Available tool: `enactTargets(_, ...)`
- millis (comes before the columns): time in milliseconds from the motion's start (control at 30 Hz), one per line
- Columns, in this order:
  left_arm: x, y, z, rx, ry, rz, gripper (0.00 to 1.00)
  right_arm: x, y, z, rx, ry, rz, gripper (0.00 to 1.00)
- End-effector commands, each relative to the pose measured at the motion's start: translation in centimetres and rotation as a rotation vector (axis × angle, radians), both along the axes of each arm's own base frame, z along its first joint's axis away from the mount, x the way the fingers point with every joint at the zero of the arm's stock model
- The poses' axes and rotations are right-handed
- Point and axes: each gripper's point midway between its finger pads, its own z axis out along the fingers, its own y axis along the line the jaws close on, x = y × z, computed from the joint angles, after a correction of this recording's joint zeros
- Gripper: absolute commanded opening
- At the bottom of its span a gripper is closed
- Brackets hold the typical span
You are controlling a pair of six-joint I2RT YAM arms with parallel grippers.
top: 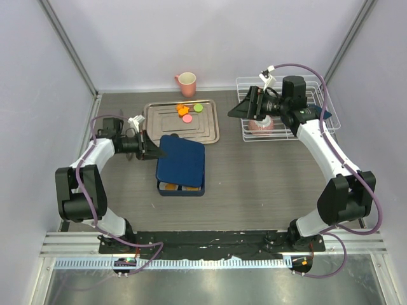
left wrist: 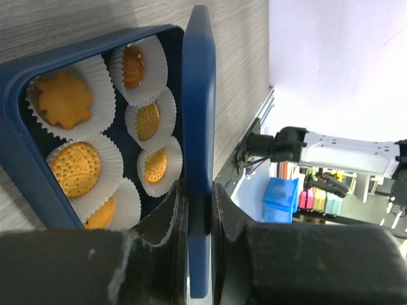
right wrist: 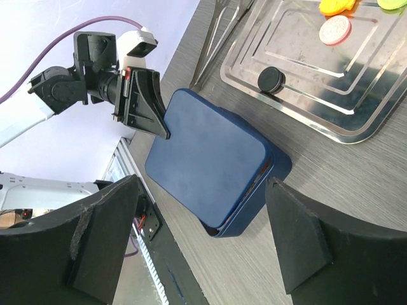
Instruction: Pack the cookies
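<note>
My left gripper (top: 154,151) is shut on the left edge of the dark blue lid (top: 182,160) and holds it tilted over the dark blue box (top: 181,189). In the left wrist view the lid (left wrist: 198,114) stands edge-on between my fingers, and orange cookies (left wrist: 75,168) lie in white paper cups inside the box (left wrist: 22,159). Loose cookies lie on the metal tray (top: 210,130): orange (top: 181,109), pink (top: 187,118), green (top: 198,108), and a black one (right wrist: 271,79). My right gripper (top: 239,112) is open and empty, high above the table to the right of the tray.
A pink mug (top: 186,82) stands behind the tray. A white wire basket (top: 318,130) at the back right holds a pink object (top: 261,126). A thin metal tool (right wrist: 219,32) lies beside the tray's left edge.
</note>
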Motion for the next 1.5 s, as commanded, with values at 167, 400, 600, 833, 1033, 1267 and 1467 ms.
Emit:
enactTargets(167, 1.3, -0.1, 2.8, -0.127, -0.039, 0.026, 0.06, -0.7, -0.1, 2.2, 0.006, -0.089, -0.001, 0.87)
enactTargets(400, 0.8, -0.1, 1.7, -0.152, 0.002, 0.031, 0.06, -0.7, -0.1, 2.2, 0.008, -0.090, -0.002, 0.88)
enactTargets(600, 0.6, -0.1, 1.1, -0.154, 0.008, 0.043, 0.07, -0.7, -0.1, 2.1, 0.008, -0.088, -0.002, 0.88)
enactTargets(833, 0.7, 0.1, 0.5, -0.152, 0.022, 0.052, 0.09, -0.9, -0.1, 2.2, 0.010, -0.094, -0.003, 0.88)
enactTargets(1033, 0.6, 0.3, 0.4, -0.162, 0.035, 0.061, 0.10, -0.8, -0.1, 2.1, 0.010, -0.094, -0.003, 0.88)
enactTargets(1267, 0.6, 0.2, 0.2, -0.185, 0.059, 0.054, 0.10, -0.6, -0.1, 2.0, 0.010, -0.086, -0.003, 0.89)
enactTargets(1467, 0.3, 0.1, 0.4, -0.207, 0.070, 0.045, 0.10, -0.6, -0.1, 1.7, 0.006, -0.083, -0.005, 0.89)
